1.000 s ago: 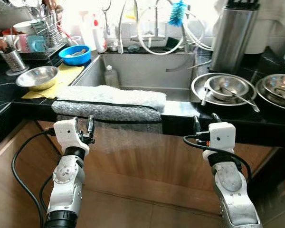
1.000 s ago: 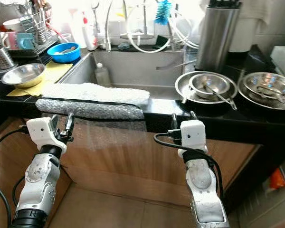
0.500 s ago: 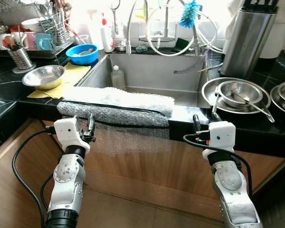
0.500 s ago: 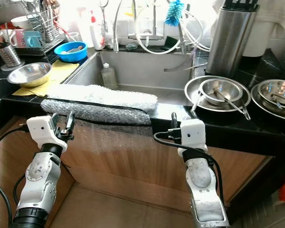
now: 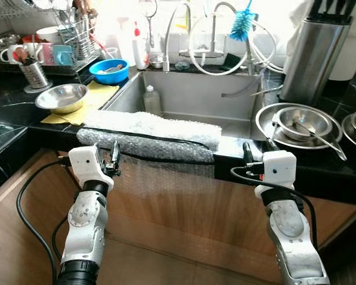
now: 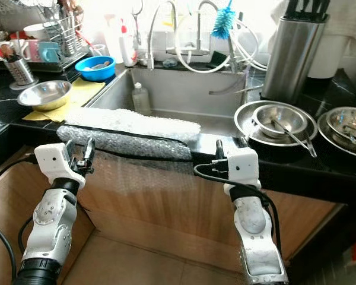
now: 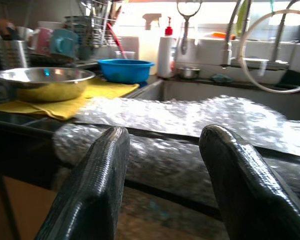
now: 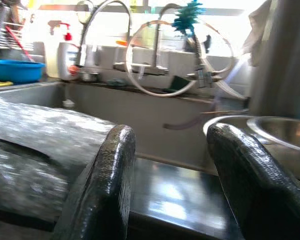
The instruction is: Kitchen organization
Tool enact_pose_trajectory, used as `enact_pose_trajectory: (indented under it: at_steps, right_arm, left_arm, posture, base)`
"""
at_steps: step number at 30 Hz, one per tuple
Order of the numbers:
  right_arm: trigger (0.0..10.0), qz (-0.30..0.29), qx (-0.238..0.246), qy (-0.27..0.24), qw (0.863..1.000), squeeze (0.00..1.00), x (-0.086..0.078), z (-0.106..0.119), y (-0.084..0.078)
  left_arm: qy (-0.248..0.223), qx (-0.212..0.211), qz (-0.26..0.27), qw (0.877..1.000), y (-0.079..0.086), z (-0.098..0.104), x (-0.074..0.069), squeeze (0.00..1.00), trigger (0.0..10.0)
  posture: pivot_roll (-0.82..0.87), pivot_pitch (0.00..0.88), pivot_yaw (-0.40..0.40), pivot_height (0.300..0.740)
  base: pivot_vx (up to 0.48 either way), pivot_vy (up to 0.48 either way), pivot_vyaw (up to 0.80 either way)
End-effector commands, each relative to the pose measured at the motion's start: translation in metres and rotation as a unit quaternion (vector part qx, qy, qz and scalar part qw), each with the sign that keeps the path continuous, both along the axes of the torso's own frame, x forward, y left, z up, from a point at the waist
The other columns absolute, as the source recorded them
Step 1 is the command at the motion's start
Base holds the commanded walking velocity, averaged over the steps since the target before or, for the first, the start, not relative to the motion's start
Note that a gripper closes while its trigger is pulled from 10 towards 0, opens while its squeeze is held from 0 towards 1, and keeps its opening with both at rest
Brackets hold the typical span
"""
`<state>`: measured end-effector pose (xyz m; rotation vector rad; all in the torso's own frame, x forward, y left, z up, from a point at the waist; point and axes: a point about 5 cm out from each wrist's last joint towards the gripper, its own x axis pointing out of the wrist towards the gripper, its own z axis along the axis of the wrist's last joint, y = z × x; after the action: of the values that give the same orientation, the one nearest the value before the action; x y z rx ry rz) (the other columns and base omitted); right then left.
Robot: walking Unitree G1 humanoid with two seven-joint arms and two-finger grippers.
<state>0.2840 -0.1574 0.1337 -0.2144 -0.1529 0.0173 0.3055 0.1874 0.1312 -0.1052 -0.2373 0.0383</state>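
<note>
A sheet of bubble wrap [image 5: 151,133] lies over the front rim of the steel sink [image 5: 196,95] and hangs down the cabinet front. My left gripper [image 5: 107,155] is open just below the counter edge, at the wrap's left end; its fingers [image 7: 97,180] frame the rolled wrap [image 7: 155,155] with nothing between them. My right gripper [image 5: 258,148] is open at the black counter edge [image 8: 175,197], right of the wrap and in front of the nested steel bowls [image 5: 301,120]. A steel bowl [image 5: 62,97] sits on a yellow cloth at the left.
A blue bowl [image 5: 109,70], mugs and a cutlery rack [image 5: 77,35] crowd the back left. A tall steel knife holder [image 5: 311,52] stands at the back right. A bottle [image 5: 151,100] stands in the sink under the hoses and blue brush [image 5: 243,27]. Wooden cabinet fronts lie below.
The whole picture has shifted rightward and a little down, so the camera moved. Both grippers keep their spots at the counter edge, still open.
</note>
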Motion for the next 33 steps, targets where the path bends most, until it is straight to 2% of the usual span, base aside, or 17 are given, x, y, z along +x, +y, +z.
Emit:
enact_pose_trajectory:
  at_steps: [1, 24, 33]
  right_arm:
    - [10.0, 0.001, 0.003, -0.002, 1.000, 0.00, 0.0013, 0.0007, -0.0001]
    - [10.0, 0.003, 0.003, -0.005, 1.000, 0.00, 0.0027, 0.0017, -0.0002]
    - [10.0, 0.007, 0.003, -0.009, 1.000, 0.00, 0.0031, 0.0041, 0.0017]
  left_arm:
    - [-0.005, -0.007, 0.003, 1.000, 0.0021, 0.0015, 0.0014, 0.00, 10.0]
    - [-0.008, -0.009, 0.002, 1.000, 0.0002, 0.0019, 0.0025, 0.00, 10.0]
    - [-0.015, -0.016, 0.015, 1.000, 0.0020, 0.0027, 0.0020, 0.00, 10.0]
  posture:
    - [-0.11, 0.000, 0.091, 0.740]
    - [-0.11, 0.000, 0.087, 0.740]
    - [-0.12, 0.000, 0.083, 0.740]
  base:
    - [0.371, 0.000, 0.00]
    - [0.371, 0.000, 0.00]
    - [0.000, 0.000, 0.00]
